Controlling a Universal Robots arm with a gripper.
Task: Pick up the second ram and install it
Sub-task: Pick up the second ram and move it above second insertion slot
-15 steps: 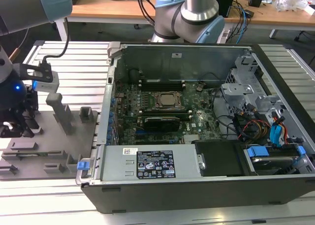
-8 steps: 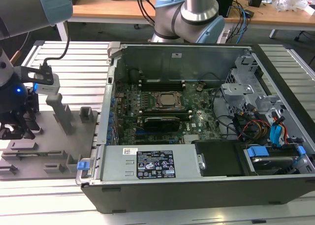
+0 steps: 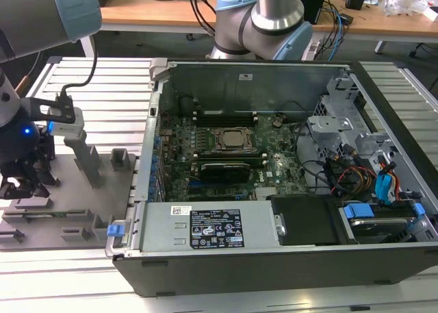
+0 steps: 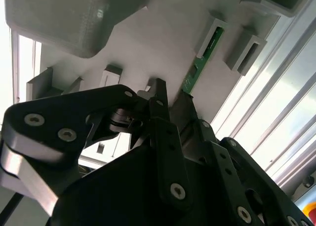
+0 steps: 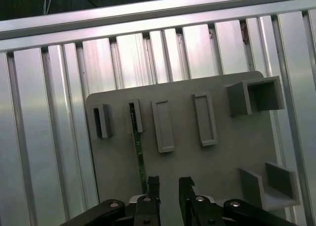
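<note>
My pincer (image 5: 169, 182) hung open and empty over the grey plate (image 5: 227, 157), right beside the second ram (image 5: 139, 147) standing on edge in that plate's slot: light, stiff, fragile, best pinched across its flat faces, I judged.

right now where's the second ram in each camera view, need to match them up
Exterior view: too slim to pick out; the gripper hangs over the grey holder plate at the exterior view's left.
First wrist view: the second ram is a thin green line from a slot toward the open gripper.
Second wrist view: green strip ending at the gripper.
Shared landmark: the grey holder plate.
</note>
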